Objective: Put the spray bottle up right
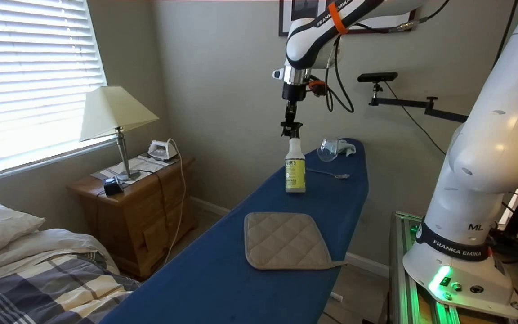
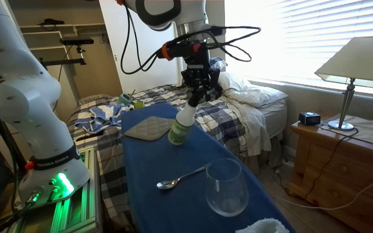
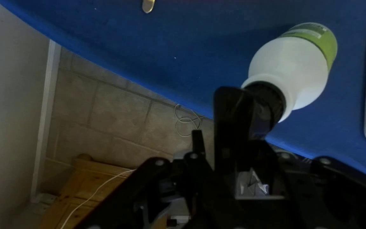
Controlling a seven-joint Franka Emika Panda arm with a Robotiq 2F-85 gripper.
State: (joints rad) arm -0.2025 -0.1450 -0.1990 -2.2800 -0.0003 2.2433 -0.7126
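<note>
The spray bottle shows in both exterior views, with a white shoulder, a yellow-green label and a black sprayer top (image 1: 295,173) (image 2: 181,126). My gripper (image 1: 291,128) (image 2: 202,92) is shut on its sprayer top, above the blue ironing board (image 1: 223,274). The bottle is tilted in an exterior view, its base lowest and its top leaning toward the bed side. I cannot tell whether the base touches the board. In the wrist view the bottle (image 3: 292,70) slants away from the dark gripper (image 3: 230,140); the fingers and sprayer merge in shadow.
A tan quilted pad (image 1: 286,240) (image 2: 151,127) lies on the board near the bottle. A spoon (image 2: 180,179), a clear stemless glass (image 2: 227,191) and a white cloth (image 2: 265,226) lie toward the other end. A bed (image 2: 257,103) and a nightstand (image 1: 128,216) stand beside the board.
</note>
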